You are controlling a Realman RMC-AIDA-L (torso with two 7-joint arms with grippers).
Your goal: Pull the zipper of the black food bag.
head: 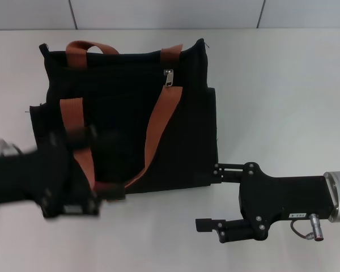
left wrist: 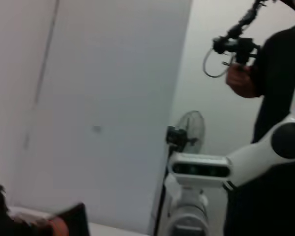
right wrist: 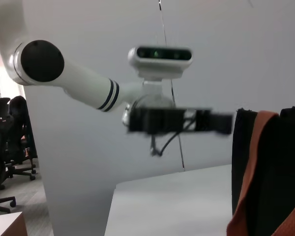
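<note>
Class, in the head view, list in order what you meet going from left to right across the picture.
Blurred black left end effector → large black fabric food bag → small silver zipper pull tab → black right end effector.

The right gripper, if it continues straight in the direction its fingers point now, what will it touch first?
Probably the black food bag. In the head view the right gripper is open and points toward the robot's left; its upper finger is already at the bag's near corner. Height is unclear, so it may pass beside it.

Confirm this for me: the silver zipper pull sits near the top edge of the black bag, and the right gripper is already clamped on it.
Not quite. The zipper does sit near the top edge of the black food bag, but the right gripper is not on it. The head view shows it open, low beside the bag's near right corner, far from the pull. The left gripper is over the bag's left side.
</note>
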